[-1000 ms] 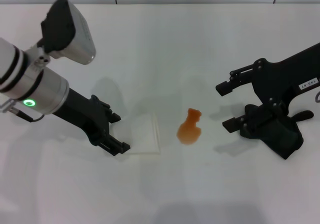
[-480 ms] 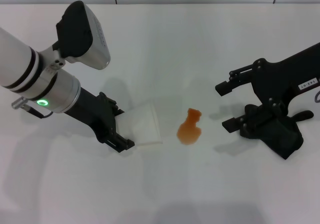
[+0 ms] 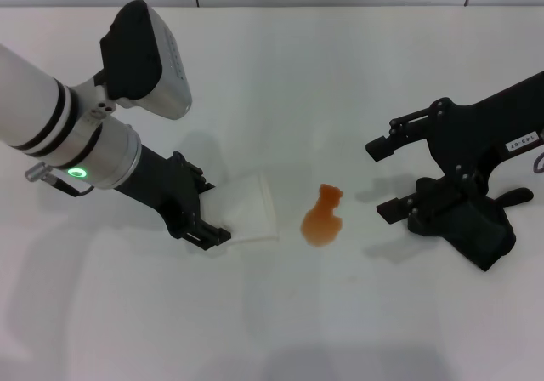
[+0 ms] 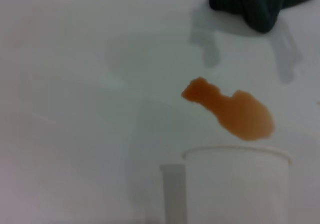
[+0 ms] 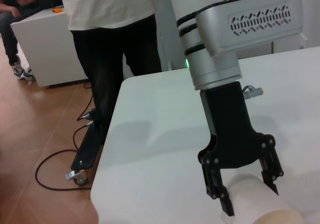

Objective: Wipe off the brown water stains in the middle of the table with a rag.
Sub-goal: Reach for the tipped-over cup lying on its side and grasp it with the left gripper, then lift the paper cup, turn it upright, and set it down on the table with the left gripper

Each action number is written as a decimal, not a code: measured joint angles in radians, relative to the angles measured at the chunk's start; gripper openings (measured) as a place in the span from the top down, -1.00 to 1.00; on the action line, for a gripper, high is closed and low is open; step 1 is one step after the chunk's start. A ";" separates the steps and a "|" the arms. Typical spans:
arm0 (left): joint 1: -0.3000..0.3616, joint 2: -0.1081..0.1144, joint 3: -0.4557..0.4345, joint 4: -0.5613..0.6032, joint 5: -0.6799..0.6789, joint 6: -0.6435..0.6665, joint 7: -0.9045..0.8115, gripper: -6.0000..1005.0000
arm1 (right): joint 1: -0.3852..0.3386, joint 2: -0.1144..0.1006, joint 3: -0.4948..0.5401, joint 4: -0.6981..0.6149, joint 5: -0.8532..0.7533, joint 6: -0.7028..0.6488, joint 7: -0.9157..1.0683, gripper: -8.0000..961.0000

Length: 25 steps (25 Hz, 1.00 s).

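My left pincer (image 3: pixel 206 221), pinching the white cup (image 3: pixel 246 219), has carried it nearer the stain (image 3: pixel 322 218); my right pincer (image 3: pixel 393 179), spread, hovers over the rag (image 3: pixel 467 225), wiping unstarted.

Stains (image 3: pixel 322 218) between cup (image 3: pixel 246 210) and rag (image 3: pixel 473 225)
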 joint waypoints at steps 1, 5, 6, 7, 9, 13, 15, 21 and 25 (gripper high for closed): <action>0.000 0.000 0.001 0.000 -0.002 -0.001 0.001 -0.52 | 0.000 0.000 0.000 0.000 0.000 0.000 0.000 -0.78; 0.006 0.000 0.003 -0.005 -0.007 -0.028 0.012 -0.38 | 0.000 0.000 0.000 0.000 0.000 0.000 0.000 -0.78; 0.007 0.000 0.003 -0.006 -0.008 -0.033 0.014 -0.35 | 0.000 0.000 0.000 0.000 0.000 0.000 0.000 -0.78; 0.010 0.000 0.003 -0.007 -0.011 -0.038 0.020 -0.33 | 0.000 0.000 0.000 0.000 0.000 0.000 0.000 -0.78; 0.018 -0.001 0.001 -0.001 -0.017 -0.049 0.030 -0.31 | 0.000 0.000 0.000 0.000 0.000 0.000 0.000 -0.78; 0.063 0.003 -0.019 0.039 -0.097 -0.095 0.060 -0.30 | 0.000 -0.002 0.000 0.000 0.000 0.000 0.000 -0.78; 0.096 0.003 -0.054 0.058 -0.154 -0.116 0.113 -0.29 | 0.000 -0.003 0.000 0.000 0.000 0.000 0.000 -0.78; 0.189 0.007 -0.221 -0.062 -0.496 -0.163 0.441 -0.28 | 0.006 -0.004 0.000 -0.001 0.000 0.000 -0.003 -0.78; 0.183 0.009 -0.305 -0.277 -0.692 -0.154 0.667 -0.28 | 0.016 -0.004 -0.001 -0.001 0.000 0.000 -0.005 -0.78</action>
